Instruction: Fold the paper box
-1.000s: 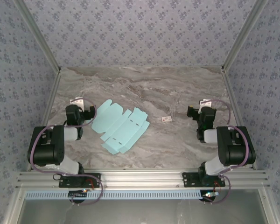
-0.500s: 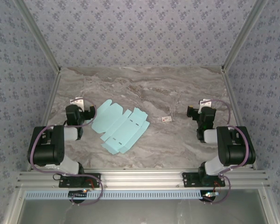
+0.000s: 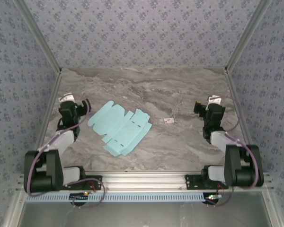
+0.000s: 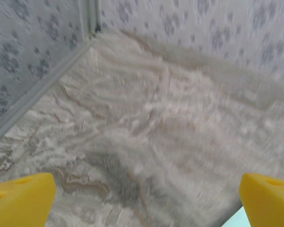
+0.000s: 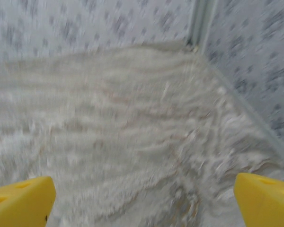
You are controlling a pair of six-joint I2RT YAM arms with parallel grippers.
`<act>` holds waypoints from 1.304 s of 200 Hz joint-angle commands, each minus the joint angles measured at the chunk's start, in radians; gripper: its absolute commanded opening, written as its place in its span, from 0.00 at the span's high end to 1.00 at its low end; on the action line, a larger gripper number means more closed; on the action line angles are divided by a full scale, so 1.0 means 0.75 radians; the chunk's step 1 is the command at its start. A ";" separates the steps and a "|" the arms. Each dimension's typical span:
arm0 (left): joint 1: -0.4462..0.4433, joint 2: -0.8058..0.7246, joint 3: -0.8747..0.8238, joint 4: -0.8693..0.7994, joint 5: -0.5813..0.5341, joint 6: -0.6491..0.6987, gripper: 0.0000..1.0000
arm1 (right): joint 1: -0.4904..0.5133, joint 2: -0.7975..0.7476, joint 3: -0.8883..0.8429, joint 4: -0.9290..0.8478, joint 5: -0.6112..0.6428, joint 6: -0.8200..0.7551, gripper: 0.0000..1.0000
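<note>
**Flat cyan sheet left of centre, both jaws spread wide**

Top external: the paper box [image 3: 121,126] lies flat and unfolded on the marble-patterned worktop [image 3: 180,90], left of centre and set on a diagonal. It is a pale cyan die-cut sheet with several flaps around its edge, faint crease lines and a few short dark slits along them. The left arm [image 3: 67,113] reaches up the left side of the worktop, its wrist near the sheet's upper-left flap but apart from it. The right arm [image 3: 213,116] stands well away on the right side. Between the sheet and the right arm lies a tiny white tag [image 3: 169,120] with reddish marks, too small to read. Blue-flowered wallpaper [image 3: 142,33] closes in three sides. How far either pair of jaws is spread cannot be told from this height.

Left wrist: the left jaws are spread wide, with yellow fingertips [image 4: 20,201] in both bottom corners and bare worktop [image 4: 146,123] between them. A sliver of the paper box [image 4: 237,221] peeks in beside the right-hand fingertip. The picture is blurred.

Right wrist: the right jaws are likewise wide and hold nothing, with yellow fingertips [image 5: 265,198] in the bottom corners over blurred worktop [image 5: 109,118] that runs to the far corner of the walls.
</note>
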 commanded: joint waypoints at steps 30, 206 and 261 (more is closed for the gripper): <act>-0.040 -0.123 0.174 -0.486 0.350 -0.475 0.01 | 0.057 -0.227 0.283 -0.726 -0.126 0.421 0.04; -0.569 0.130 0.366 -0.792 0.361 -0.199 0.02 | 1.051 0.629 0.480 -0.513 -0.458 0.876 0.49; -0.570 0.078 0.405 -0.752 0.281 -0.219 0.03 | 0.979 0.648 0.566 -0.483 -0.540 0.727 0.92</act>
